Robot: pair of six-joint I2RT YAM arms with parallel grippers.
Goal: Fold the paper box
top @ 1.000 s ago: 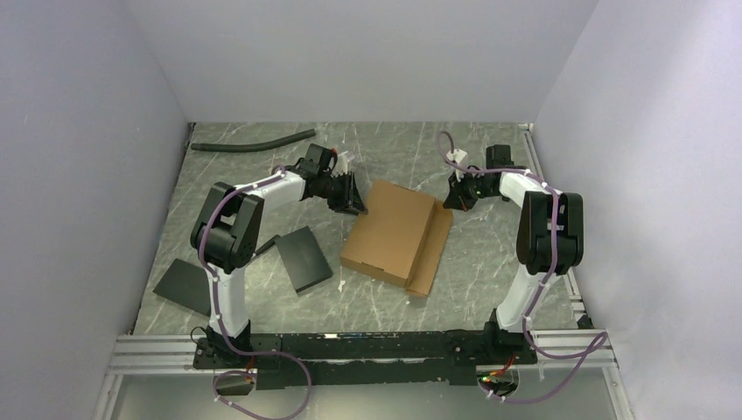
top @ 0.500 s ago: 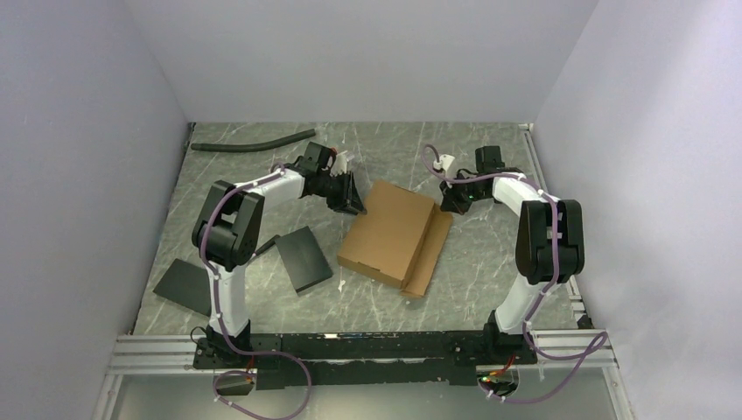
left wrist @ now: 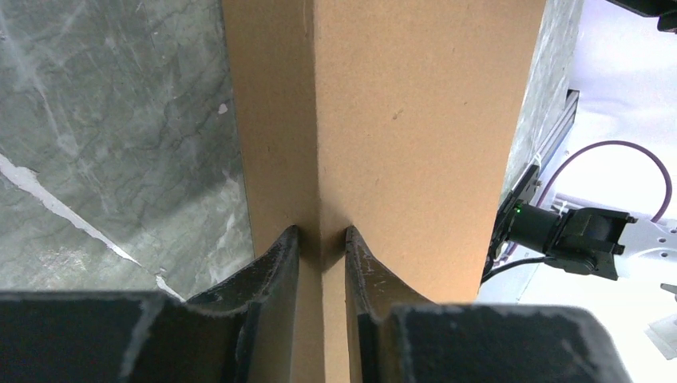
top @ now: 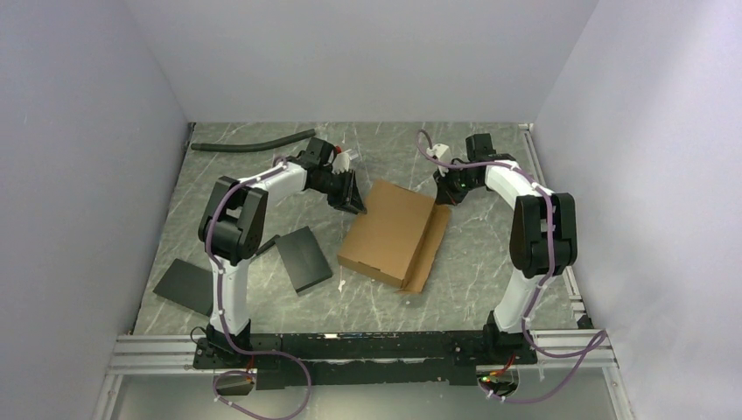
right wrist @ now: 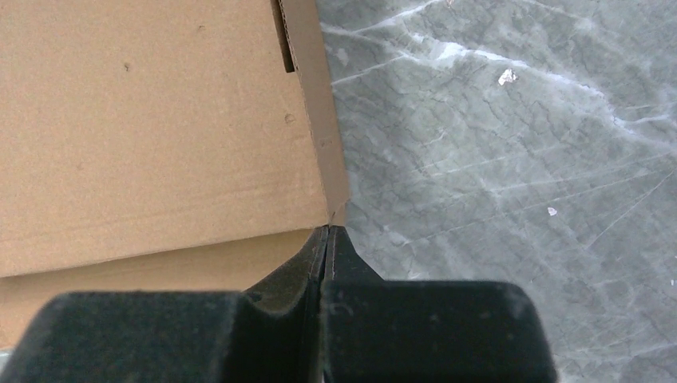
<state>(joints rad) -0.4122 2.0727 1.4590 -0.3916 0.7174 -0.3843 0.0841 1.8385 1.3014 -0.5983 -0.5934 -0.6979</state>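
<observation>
Lying near the middle of the grey marble table [top: 367, 302], the paper box [top: 394, 229] is a flat brown shape with a long strip of card along its right side. The left gripper [top: 353, 197] is at the box's far left edge, and the right gripper [top: 446, 191] is at its far right corner. The top view alone shows two black slabs [top: 302, 258] on the table, left of the box, and a black hose [top: 254, 142] by the far wall. It is too far away to show what the fingers do. The left wrist view comes in close: the left gripper [left wrist: 322, 233] pinches a raised fold of the paper box [left wrist: 415, 120], one finger on each side of the card. That view also shows part of the right arm [left wrist: 575, 231] past the box, with a tiny green light on it. The right wrist view shows the right gripper [right wrist: 327, 230] with its two fingers pressed tight together and nothing seen between them. The tips sit just at a corner of the paper box [right wrist: 160, 120], and bare table lies to the right.
</observation>
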